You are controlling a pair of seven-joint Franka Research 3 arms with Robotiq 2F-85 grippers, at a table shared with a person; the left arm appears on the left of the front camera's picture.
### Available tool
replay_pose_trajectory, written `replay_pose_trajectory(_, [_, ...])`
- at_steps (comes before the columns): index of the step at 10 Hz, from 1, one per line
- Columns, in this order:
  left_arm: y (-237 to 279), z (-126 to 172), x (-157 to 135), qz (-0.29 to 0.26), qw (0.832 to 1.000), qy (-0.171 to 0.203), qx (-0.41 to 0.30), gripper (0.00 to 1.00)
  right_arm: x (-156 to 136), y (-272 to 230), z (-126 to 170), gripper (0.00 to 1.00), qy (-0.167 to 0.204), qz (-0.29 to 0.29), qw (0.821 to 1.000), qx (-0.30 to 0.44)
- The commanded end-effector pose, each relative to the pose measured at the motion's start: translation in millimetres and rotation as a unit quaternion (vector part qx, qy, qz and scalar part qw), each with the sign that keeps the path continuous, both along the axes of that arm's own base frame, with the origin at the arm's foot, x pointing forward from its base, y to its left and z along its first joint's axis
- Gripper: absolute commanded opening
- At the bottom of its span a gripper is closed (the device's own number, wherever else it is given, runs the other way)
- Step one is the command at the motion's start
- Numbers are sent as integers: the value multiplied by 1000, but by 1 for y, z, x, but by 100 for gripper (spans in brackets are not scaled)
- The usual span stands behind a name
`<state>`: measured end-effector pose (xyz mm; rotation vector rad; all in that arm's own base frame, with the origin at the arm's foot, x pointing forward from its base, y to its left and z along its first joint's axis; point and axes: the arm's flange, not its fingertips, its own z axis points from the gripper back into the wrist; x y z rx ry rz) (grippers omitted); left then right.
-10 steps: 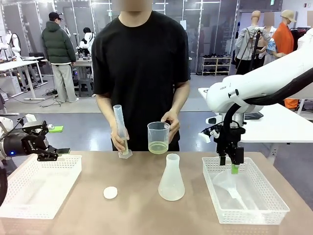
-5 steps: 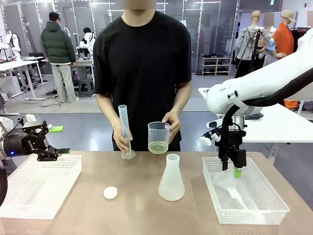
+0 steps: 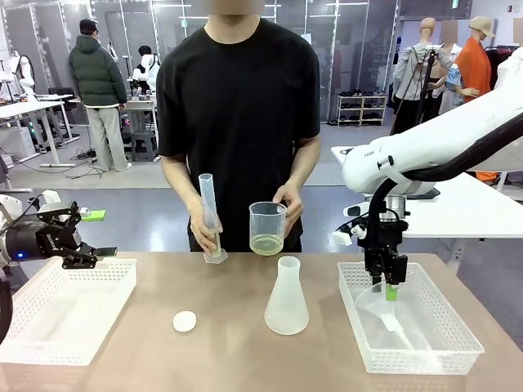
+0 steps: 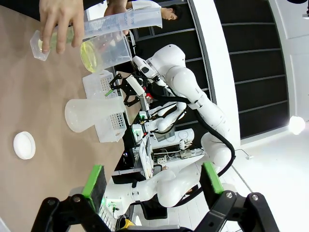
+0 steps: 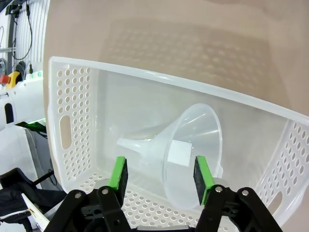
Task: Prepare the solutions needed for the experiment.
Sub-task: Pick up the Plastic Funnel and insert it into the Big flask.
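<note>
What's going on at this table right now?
The person holds a tilted graduated cylinder and a beaker with a shallow layer of pale yellow-green liquid. The right gripper is down in the right basket, jaws open astride a clear funnel lying on its side. The left gripper hangs open by the left basket. A conical flask and a white cap sit untouched mid-table.

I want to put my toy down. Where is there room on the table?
Bare table lies between the flask and the right basket, and near the front edge by the cap. Crowded: the far middle, where a person holds a cylinder and beaker.
</note>
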<state>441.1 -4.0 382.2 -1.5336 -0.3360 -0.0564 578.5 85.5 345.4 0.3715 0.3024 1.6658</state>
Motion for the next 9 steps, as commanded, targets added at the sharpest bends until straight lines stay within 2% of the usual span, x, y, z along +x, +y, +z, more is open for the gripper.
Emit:
replay_pose_trajectory(1, [0, 0, 0, 2, 1000, 0, 2, 100, 7, -1, 2, 66, 5, 9, 1000, -6])
replay_pose_trajectory(2, [0, 0, 0, 2, 1000, 0, 2, 100, 8, -2, 1, 46, 7, 10, 1000, -7])
replay_pose_trajectory(3, [0, 0, 0, 2, 1000, 0, 2, 100, 8, -2, 0, 50, 7, 12, 1000, -7])
replay_pose_trajectory(4, [0, 0, 0, 2, 1000, 0, 2, 100, 9, -2, -1, 29, 9, 14, 1000, -5])
replay_pose_trajectory(5, [0, 0, 0, 2, 1000, 0, 2, 100, 9, -3, -1, 33, 10, 14, 1000, -5])
replay_pose_trajectory(6, [0, 0, 0, 2, 1000, 0, 2, 100, 10, -3, -1, 12, 10, 14, 1000, -6])
replay_pose_trajectory(7, [0, 0, 0, 2, 1000, 0, 2, 100, 10, -3, -2, 16, 10, 14, 1000, -5])
replay_pose_trajectory(8, [0, 0, 0, 2, 1000, 0, 2, 100, 10, -3, -2, 0, 11, 14, 1000, -4])
replay_pose_trajectory(9, [0, 0, 0, 2, 1000, 0, 2, 100, 10, -3, -2, 16, 13, 14, 1000, -6])
